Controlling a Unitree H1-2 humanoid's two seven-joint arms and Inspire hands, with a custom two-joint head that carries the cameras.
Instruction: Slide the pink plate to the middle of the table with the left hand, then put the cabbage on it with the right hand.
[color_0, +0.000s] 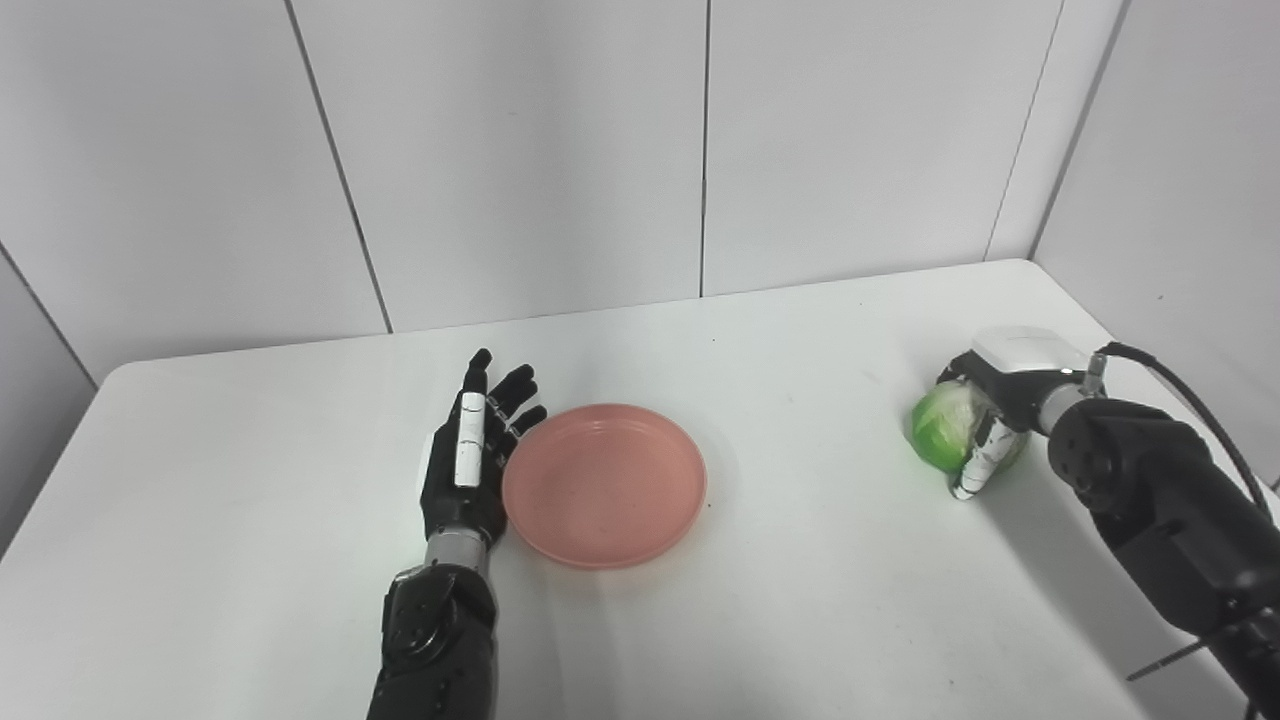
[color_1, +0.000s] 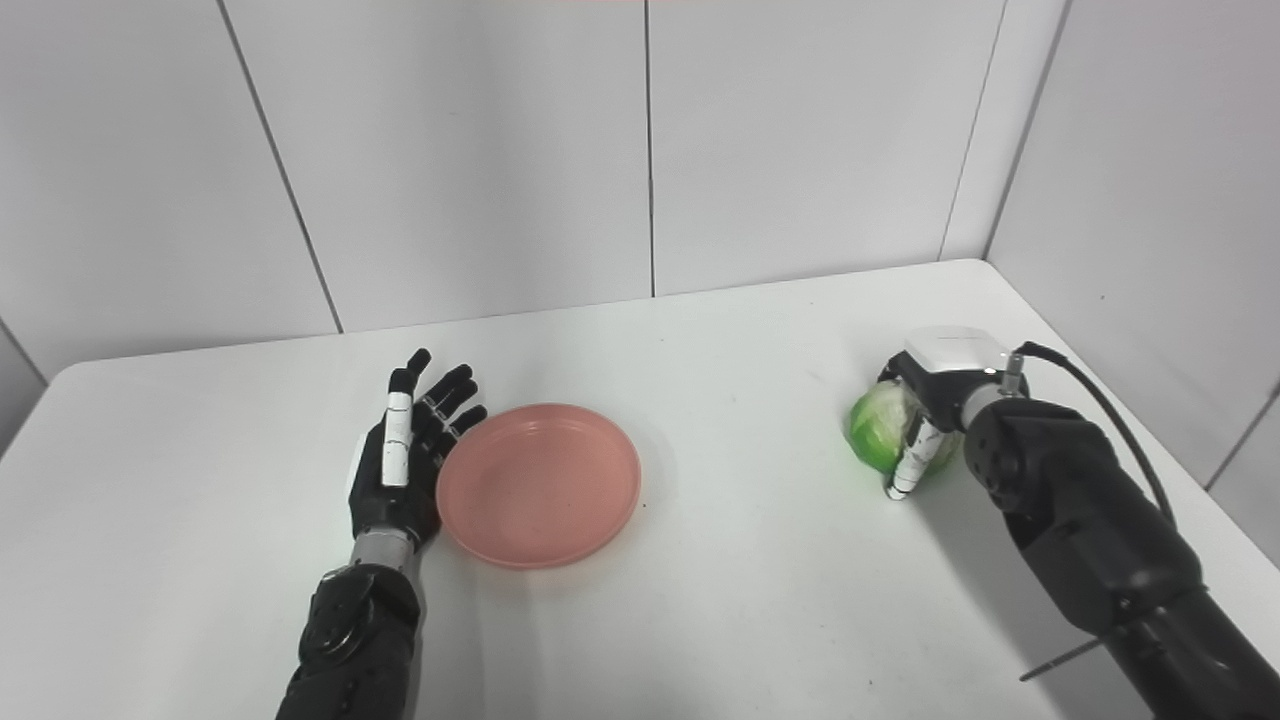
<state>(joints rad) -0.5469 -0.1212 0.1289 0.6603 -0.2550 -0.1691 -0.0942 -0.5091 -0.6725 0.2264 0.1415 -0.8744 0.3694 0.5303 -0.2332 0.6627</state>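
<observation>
The pink plate (color_0: 605, 484) lies flat near the middle of the white table (color_0: 250, 520), with nothing on it. My left hand (color_0: 470, 455) stands on edge against the plate's left rim, open, fingers stretched toward the wall. At the right side of the table sits the green cabbage (color_0: 945, 425). My right hand (color_0: 990, 420) is wrapped around it from the right, fingers curled over its back. The cabbage appears to rest on the table.
White wall panels close off the back and the right side. The table's right edge runs close behind my right arm (color_0: 1160, 520). A black cable (color_0: 1190, 400) loops above that arm.
</observation>
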